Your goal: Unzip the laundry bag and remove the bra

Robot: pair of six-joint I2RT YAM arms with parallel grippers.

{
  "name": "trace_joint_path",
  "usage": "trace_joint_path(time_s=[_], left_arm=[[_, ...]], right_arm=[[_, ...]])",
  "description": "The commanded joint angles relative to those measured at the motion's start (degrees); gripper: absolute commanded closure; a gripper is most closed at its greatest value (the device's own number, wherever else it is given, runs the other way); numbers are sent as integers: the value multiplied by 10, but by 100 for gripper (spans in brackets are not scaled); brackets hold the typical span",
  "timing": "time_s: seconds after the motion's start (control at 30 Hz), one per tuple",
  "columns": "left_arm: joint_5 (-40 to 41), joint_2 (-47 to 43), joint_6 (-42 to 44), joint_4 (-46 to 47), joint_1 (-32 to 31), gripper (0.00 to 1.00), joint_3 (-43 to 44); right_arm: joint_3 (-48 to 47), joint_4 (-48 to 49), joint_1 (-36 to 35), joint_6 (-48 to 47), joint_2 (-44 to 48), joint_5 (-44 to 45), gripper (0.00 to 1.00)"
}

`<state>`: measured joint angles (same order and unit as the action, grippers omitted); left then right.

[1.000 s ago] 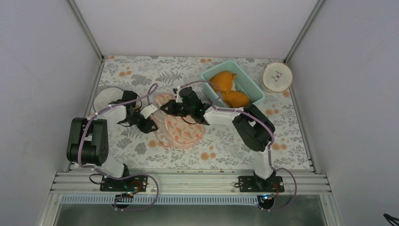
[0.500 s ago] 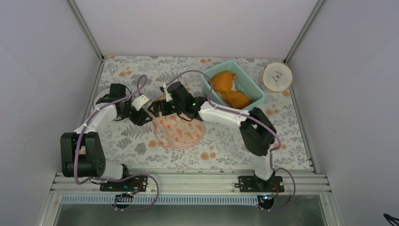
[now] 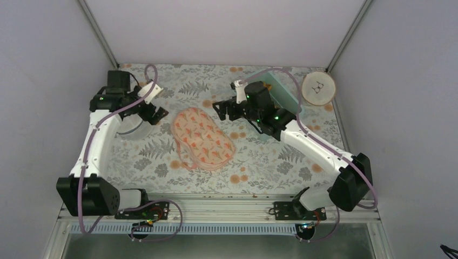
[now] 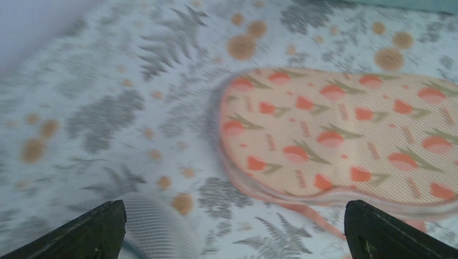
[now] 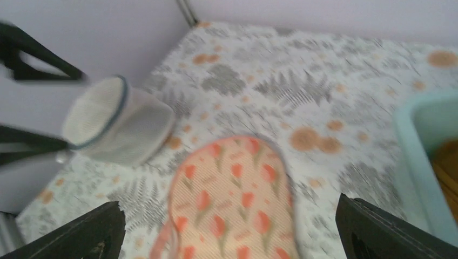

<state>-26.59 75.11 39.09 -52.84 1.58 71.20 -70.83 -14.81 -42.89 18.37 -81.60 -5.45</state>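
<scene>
Finds the laundry bag lying flat near the middle of the flower-print table, long axis running from 11 to 5 o'clock in the top view, both halves together; cannot tell whether the zip is run shut. Places the left gripper at 10 o'clock of the bag, raised and apart from it, jaws spread wide with nothing between them; confirms this from the left wrist, with the bag at 2 o'clock there and only cloth in the gap. Places the right gripper at 1 o'clock of the bag, likewise clear of it, jaws gaping and empty; looks down from the right wrist onto one end of the bag at 6 o'clock. Notes a white mesh drum near the left gripper, at 9 o'clock of the bag. Notes a teal bin at 2 o'clock of the bag, mostly hidden behind the right arm. Catches only a sliver of orange inside that bin at the 3 o'clock edge of the right wrist view, seemingly the bra, too little to be sure. Spots a round wooden disc in the far right corner.
</scene>
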Motion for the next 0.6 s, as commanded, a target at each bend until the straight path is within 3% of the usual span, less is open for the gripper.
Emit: trace_joint_path(time_s=[0.0, 0.2, 0.27, 0.37, 0.47, 0.57], left_arm=[[109, -43, -81, -5, 1, 0, 79], [245, -46, -263, 29, 5, 0, 149], [217, -55, -280, 35, 10, 0, 128], [157, -107, -300, 98, 13, 0, 45], [175, -190, -311, 202, 12, 0, -88], [188, -283, -342, 303, 12, 0, -230]], right_arm=[[64, -31, 9, -3, 52, 2, 0], [107, -48, 14, -3, 120, -27, 0], [115, -68, 15, 6, 129, -34, 2], [119, -116, 15, 17, 134, -32, 2], [148, -106, 15, 20, 176, -43, 0], [191, -73, 21, 18, 245, -1, 0]])
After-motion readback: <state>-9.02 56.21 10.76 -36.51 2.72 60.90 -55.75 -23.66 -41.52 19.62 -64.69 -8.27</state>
